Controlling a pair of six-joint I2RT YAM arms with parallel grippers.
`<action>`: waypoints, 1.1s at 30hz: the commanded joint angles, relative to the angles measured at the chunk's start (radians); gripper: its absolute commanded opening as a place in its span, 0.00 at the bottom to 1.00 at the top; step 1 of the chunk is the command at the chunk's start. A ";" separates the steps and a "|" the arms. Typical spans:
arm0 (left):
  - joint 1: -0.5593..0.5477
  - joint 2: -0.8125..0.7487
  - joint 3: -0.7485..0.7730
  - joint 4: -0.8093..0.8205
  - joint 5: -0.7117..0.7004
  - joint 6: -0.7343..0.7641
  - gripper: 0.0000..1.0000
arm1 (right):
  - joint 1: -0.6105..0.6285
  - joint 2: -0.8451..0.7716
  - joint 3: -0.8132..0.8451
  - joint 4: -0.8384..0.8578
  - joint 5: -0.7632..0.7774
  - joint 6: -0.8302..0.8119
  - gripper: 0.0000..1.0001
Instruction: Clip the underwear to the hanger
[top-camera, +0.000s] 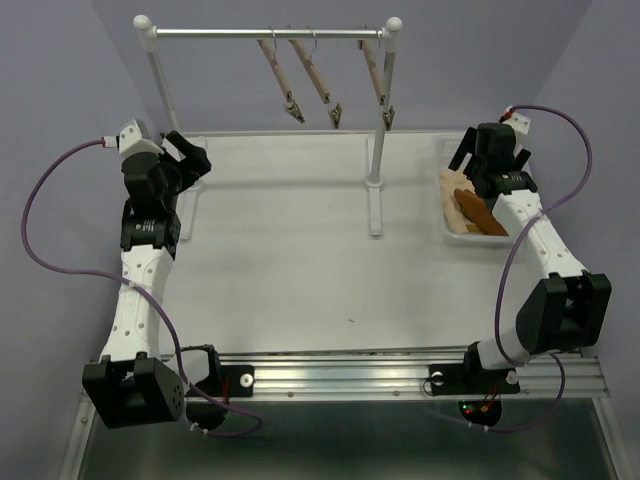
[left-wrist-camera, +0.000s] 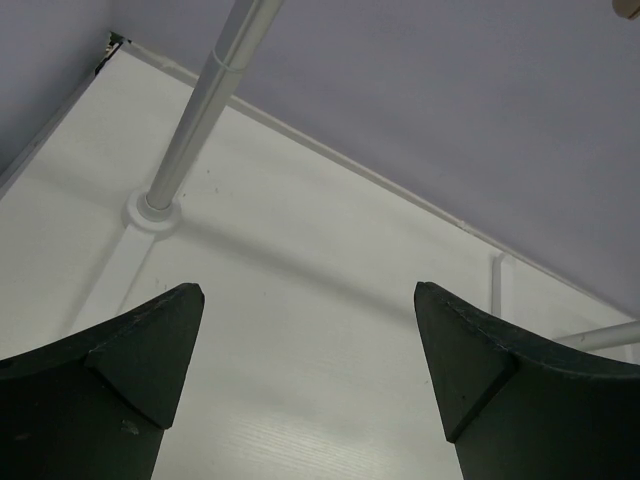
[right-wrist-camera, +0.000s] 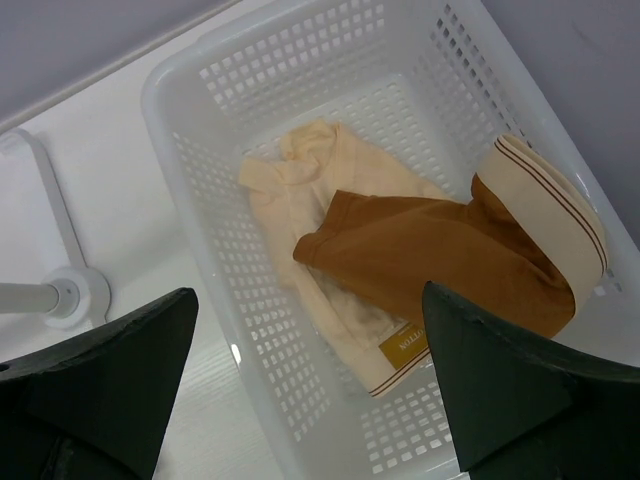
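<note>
– Above the basket (right-wrist-camera: 190, 170), the right gripper (right-wrist-camera: 308, 295) hovers with its jaws spread wide and nothing in them. The left gripper (left-wrist-camera: 308, 290) is likewise spread and empty, well apart from the basket across the table.
– Where's the underwear?
– Inside the basket. The underwear (right-wrist-camera: 430, 250) lies crumpled on top of a cream garment (right-wrist-camera: 300, 180), with its striped waistband (right-wrist-camera: 555, 215) propped against the basket's wall.
– Handling?
– Looks light and limp, so it'll drape and bunch. Not fragile, not slippery. Best hold is probably the waistband: it's thicker, stands clear of the cream piece, and is likely the edge the clips need.
– Risk?
– A low pinch likely drags the cream garment along. The hanger (top-camera: 283, 80), one of three alike, hangs on the rail (top-camera: 220, 33), well apart from the basket.
</note>
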 joint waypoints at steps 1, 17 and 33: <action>0.001 -0.026 -0.006 0.038 0.011 0.019 0.99 | 0.003 -0.033 0.004 0.043 -0.040 -0.068 1.00; 0.001 -0.037 -0.083 0.044 0.012 -0.016 0.99 | 0.003 0.287 0.176 -0.156 -0.053 -0.263 1.00; 0.001 -0.037 -0.091 0.012 0.003 -0.022 0.99 | -0.089 0.511 0.225 -0.178 -0.011 -0.257 0.57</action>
